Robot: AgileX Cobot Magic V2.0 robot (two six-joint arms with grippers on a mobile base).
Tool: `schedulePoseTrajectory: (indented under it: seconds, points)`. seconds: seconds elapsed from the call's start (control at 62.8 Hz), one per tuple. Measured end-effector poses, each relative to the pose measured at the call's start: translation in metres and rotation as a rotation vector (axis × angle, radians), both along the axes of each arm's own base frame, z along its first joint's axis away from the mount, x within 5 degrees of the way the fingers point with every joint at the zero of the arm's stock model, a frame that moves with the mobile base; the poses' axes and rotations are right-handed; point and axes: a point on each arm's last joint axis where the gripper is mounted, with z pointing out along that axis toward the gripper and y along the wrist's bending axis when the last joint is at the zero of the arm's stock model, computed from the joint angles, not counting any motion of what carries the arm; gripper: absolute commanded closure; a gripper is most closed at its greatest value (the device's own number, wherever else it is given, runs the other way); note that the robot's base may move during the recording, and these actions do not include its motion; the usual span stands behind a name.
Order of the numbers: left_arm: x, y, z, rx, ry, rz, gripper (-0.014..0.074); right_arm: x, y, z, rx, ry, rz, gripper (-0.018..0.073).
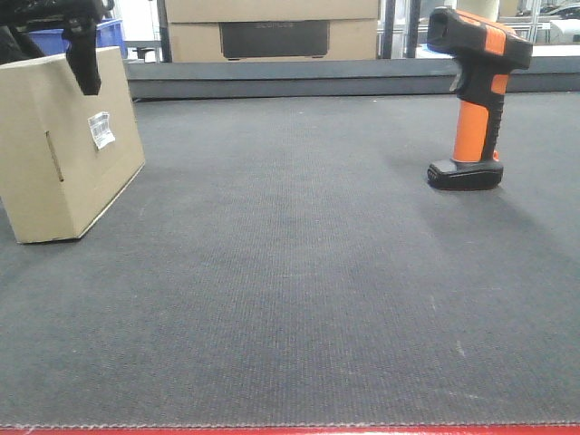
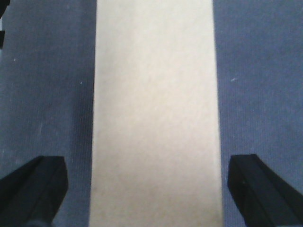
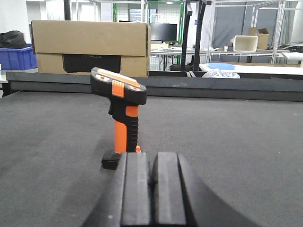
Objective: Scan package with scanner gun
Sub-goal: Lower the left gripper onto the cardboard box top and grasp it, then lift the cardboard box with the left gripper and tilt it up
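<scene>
The package is a tan cardboard box standing at the left of the dark mat, with a white barcode label on its right face. My left gripper hangs over the box's top, open. Its jaws straddle the box with a gap on each side, and one of its fingers shows in the front view. The orange and black scanner gun stands upright on its base at the right. My right gripper is shut and empty, held level well back from the scanner.
A raised dark ledge runs along the mat's far edge. Behind it stand a large cardboard box and a blue bin. A red strip marks the near edge. Open mat lies between package and scanner.
</scene>
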Motion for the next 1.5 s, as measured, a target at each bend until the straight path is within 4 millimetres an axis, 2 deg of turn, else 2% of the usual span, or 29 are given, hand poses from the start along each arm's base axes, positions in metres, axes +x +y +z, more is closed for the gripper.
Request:
schedulePoseTrajectory:
  seconds: [0.08,0.175,0.255,0.414,0.59,0.765,0.86,0.972,1.147,1.259,1.402,1.498]
  points:
    - [-0.001,0.0,0.0,0.002,0.007,0.002,0.0017,0.0,0.0,0.0,0.0,0.0,0.0,0.0727]
    - [-0.002,0.0,0.0,-0.001,0.017,0.011,0.0094,0.0,0.0,0.0,0.0,0.0,0.0,0.0727]
    - [-0.002,0.0,-0.001,-0.012,0.019,0.022,0.0256,0.0,0.0,0.0,0.0,0.0,0.0,0.0727]
    - [-0.003,-0.001,-0.001,-0.034,0.029,0.031,0.07,0.0,0.0,0.0,0.0,0.0,0.0,0.0727]
    - [-0.002,-0.002,0.003,-0.047,0.022,0.033,0.0707,0.0,0.0,0.0,0.0,0.0,0.0,0.0727]
    - [0.0,-0.011,0.03,-0.116,-0.02,0.029,0.0707,0.0,0.0,0.0,0.0,0.0,0.0,0.0727]
    - [-0.004,-0.027,0.045,-0.2,-0.04,0.004,0.0707,0.0,0.0,0.0,0.0,0.0,0.0,0.0727]
    - [-0.009,-0.051,0.049,-0.309,-0.036,-0.026,0.0707,0.0,0.0,0.0,0.0,0.0,0.0,0.0727]
    - [-0.009,-0.082,0.042,-0.405,-0.026,-0.026,0.0707,0.0,0.0,0.0,0.0,0.0,0.0,0.0727]
    - [-0.004,-0.094,0.029,-0.449,0.003,-0.015,0.0707,0.0,0.0,0.0,0.0,0.0,0.0,0.0727]
    - [0.002,-0.102,0.015,-0.479,0.032,-0.003,0.0707,0.0,0.0,0.002,0.003,-0.021,0.0,0.0727]
    - [0.005,-0.103,0.011,-0.484,0.028,0.001,0.0707,-0.002,-0.001,0.01,0.036,-0.11,-0.001,0.0727]
